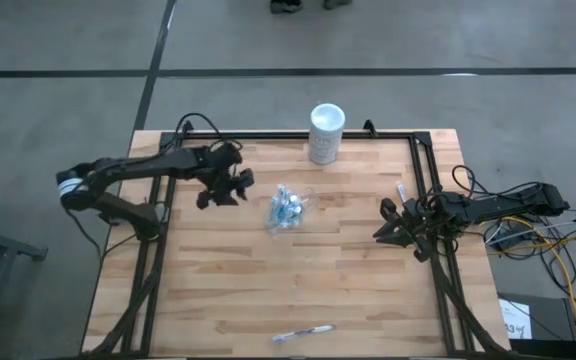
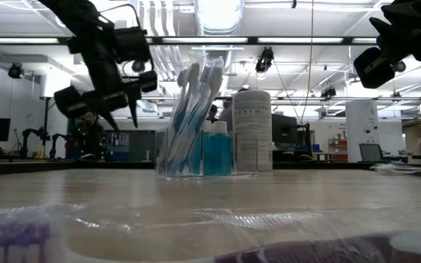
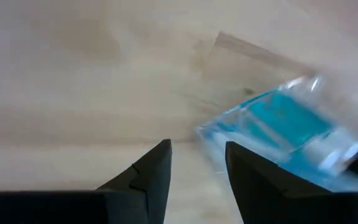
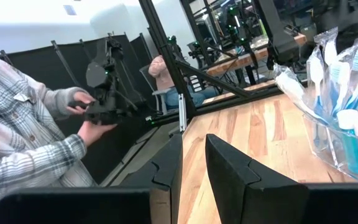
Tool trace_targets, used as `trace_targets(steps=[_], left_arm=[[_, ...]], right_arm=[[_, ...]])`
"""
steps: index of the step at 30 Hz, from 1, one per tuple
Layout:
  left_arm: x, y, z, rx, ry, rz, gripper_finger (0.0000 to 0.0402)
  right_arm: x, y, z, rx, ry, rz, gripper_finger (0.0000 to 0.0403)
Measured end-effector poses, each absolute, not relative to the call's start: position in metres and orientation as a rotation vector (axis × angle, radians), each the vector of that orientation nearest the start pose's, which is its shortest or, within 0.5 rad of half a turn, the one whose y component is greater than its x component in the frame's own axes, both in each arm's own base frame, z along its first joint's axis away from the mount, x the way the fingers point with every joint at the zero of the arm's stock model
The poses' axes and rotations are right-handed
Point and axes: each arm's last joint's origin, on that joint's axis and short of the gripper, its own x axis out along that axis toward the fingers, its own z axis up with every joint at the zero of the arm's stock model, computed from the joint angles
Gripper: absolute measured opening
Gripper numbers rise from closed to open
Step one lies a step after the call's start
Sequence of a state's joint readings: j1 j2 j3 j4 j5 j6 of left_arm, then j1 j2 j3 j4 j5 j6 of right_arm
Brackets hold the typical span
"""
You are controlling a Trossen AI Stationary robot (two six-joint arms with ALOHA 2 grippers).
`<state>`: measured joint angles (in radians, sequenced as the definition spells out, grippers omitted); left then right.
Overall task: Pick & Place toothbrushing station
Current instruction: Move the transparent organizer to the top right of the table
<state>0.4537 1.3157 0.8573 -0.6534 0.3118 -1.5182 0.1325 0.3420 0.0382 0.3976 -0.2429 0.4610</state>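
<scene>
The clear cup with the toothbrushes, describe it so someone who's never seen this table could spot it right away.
Start at the tall white cylinder standing at the far edge of the wooden table. Just in front of it, near the table's middle, stands the clear cup, between the left gripper and the right gripper. It is shorter than the cylinder, see-through, and stuffed with blue-and-white toothbrushes and teal tubes.

Left pincer (image 1: 230, 190) agape, right pincer (image 1: 388, 226) idle.
</scene>
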Motion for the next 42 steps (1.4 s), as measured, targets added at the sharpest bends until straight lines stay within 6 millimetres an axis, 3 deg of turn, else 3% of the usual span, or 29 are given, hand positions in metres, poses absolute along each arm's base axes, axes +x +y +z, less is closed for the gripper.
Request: trace_targets(steps=[4, 7, 13, 17, 23, 29, 35, 42], left_arm=[[0.217, 0.082, 0.215, -1.409, 0.843, 0.725, 0.0156], [0.220, 0.067, 0.205, -1.161, 0.852, 0.665, 0.0156], [0.224, 0.034, 0.179, -0.782, 0.882, 0.395, 0.0156], [0.227, 0.021, 0.167, -0.558, 0.781, 0.234, 0.0156], [0.224, 0.014, 0.155, -0.426, 0.641, 0.259, 0.0156], [0.225, 0.016, 0.153, -0.389, 0.619, 0.321, 0.0156], [0.237, 0.017, 0.161, -0.301, 0.605, 0.287, 0.0156], [0.251, 0.018, 0.154, -0.282, 0.640, 0.287, 0.0156]], right_arm=[[0.116, 0.023, 0.185, 0.450, -0.006, 0.390, 0.0068], [0.116, 0.023, 0.185, 0.450, -0.006, 0.390, 0.0068], [0.116, 0.023, 0.185, 0.450, -0.006, 0.390, 0.0068], [0.116, 0.023, 0.185, 0.450, -0.006, 0.390, 0.0068], [0.116, 0.023, 0.185, 0.450, -0.006, 0.390, 0.0068], [0.116, 0.023, 0.185, 0.450, -0.006, 0.390, 0.0068], [0.116, 0.023, 0.185, 0.450, -0.006, 0.390, 0.0068], [0.116, 0.023, 0.185, 0.450, -0.006, 0.390, 0.0068]])
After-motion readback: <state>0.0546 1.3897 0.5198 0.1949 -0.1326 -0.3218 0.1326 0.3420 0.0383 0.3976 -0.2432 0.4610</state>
